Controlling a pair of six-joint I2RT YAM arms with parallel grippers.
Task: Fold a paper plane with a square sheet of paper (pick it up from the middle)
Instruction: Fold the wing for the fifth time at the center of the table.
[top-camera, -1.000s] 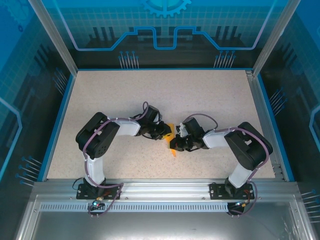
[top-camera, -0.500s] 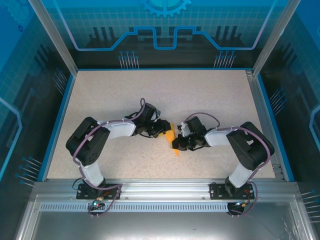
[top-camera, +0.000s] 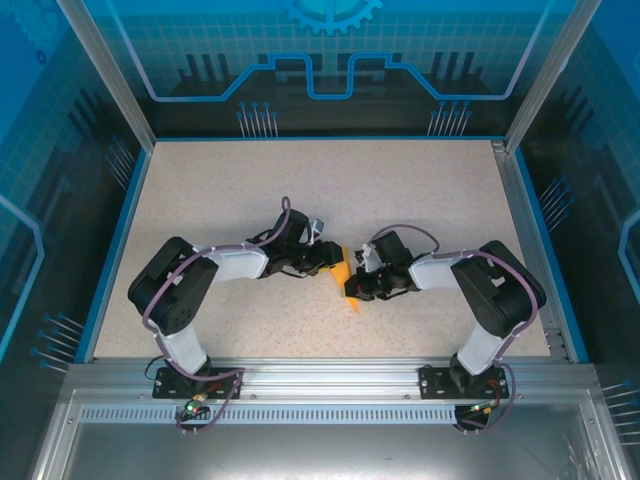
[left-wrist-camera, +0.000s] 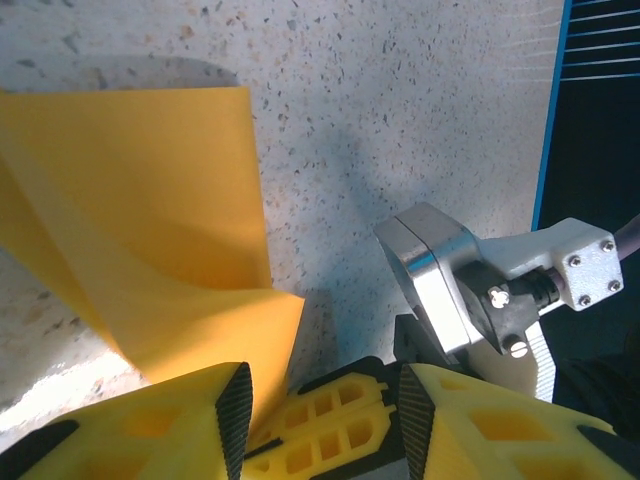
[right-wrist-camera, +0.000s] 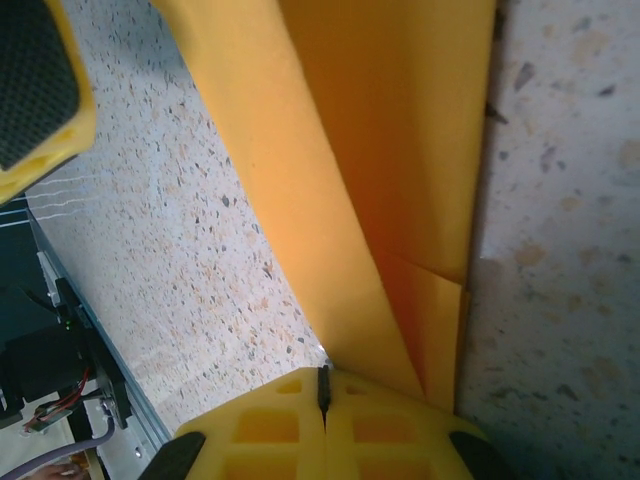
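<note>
The square sheet of paper (top-camera: 345, 276) is orange, folded into a narrow strip, and lies at mid-table between both grippers. In the right wrist view, my right gripper (right-wrist-camera: 322, 388) is shut, and the folded sheet (right-wrist-camera: 380, 150) fans out from its fingertips. My left gripper (left-wrist-camera: 325, 418) stands open just left of the sheet (left-wrist-camera: 150, 230), whose curled corner lies against the left pad's inner side. The right gripper's yellow fingers (left-wrist-camera: 335, 405) show through that gap. From above, the left gripper (top-camera: 332, 262) and the right gripper (top-camera: 358, 286) almost touch.
The speckled table (top-camera: 300, 190) has a blue rim and aluminium posts at its corners. The right arm's metal wrist block (left-wrist-camera: 440, 275) sits close beside my left fingers. A left finger with its black pad (right-wrist-camera: 35, 90) shows beside the paper.
The left arm's elbow swung out to the left and stretched flatter, with its gripper staying at the paper. The right arm and the paper have barely moved.
</note>
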